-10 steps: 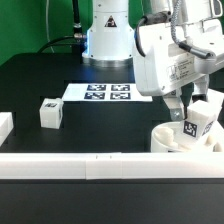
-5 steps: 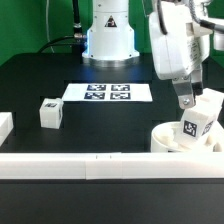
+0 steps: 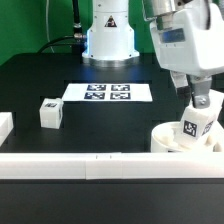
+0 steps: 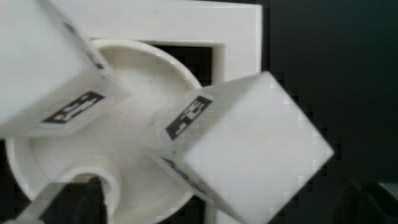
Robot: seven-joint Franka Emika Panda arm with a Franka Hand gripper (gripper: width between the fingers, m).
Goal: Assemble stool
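Exterior view: the seat [image 3: 168, 141] sits on the black table [image 3: 40, 80], against the long white rail [image 3: 90, 163] that runs along the near edge. One leg [image 3: 194, 127] stands in the seat, tilted, with a black-and-white tag facing the camera. The gripper [image 3: 201, 103] hangs directly over the seat, its fingertips at the top of that leg. The jaws look parted and no clamp on the leg is visible, so I read the hand as open and holding nothing. A loose leg [image 3: 50, 112] lies well apart from the seat, toward the exterior view's left, tag facing out. The marker board [image 3: 108, 92] lies flat on the table beyond the seat, between it and the robot base [image 3: 108, 40].

Wrist view: the seat's round rim [image 4: 139, 72] shows in the left half of the frame. Two blocky legs sit over it, a large leg [image 4: 258, 150] near the middle and a second leg [image 4: 45, 70] beside it, each showing a tag on one face. I cannot tell which of the two is the one seen from outside. Dark shapes at the frame edge are too blurred to name.
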